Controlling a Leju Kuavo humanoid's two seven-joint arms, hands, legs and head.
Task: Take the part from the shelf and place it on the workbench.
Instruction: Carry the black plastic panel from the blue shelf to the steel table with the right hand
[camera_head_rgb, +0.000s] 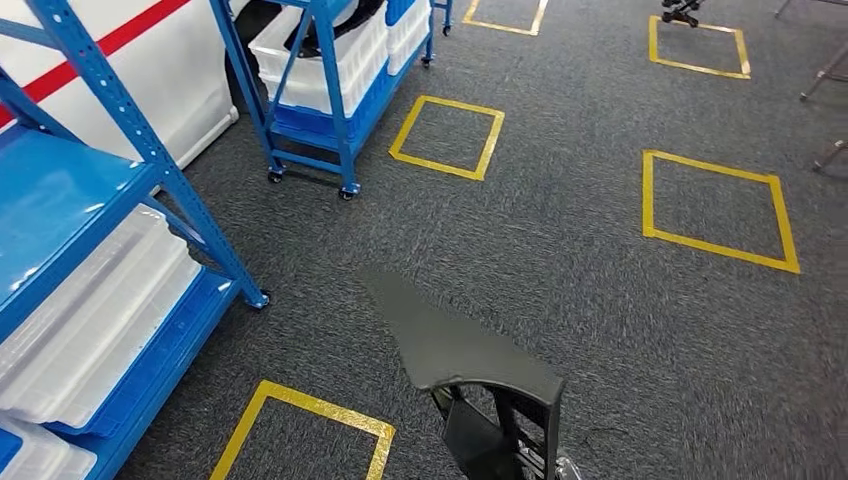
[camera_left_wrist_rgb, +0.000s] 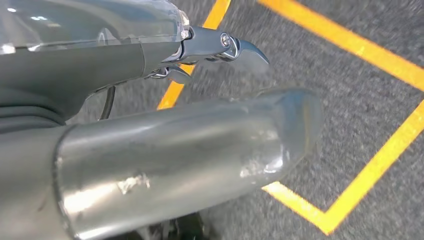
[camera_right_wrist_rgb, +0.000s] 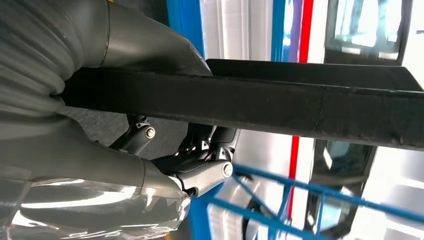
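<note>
right hand (camera_head_rgb: 500, 435) cut off, part (camera_head_rgb: 450, 340) perhaps blurred

Black part (camera_head_rgb: 450, 345); blue shelf (camera_head_rgb: 120, 190); grey carpet (camera_head_rgb: 600, 280), yellow squares (camera_head_rgb: 715, 205).

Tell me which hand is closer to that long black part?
Right. The right hand grips the black part itself. The left hand hangs over the carpet and yellow tape, holding nothing.
</note>
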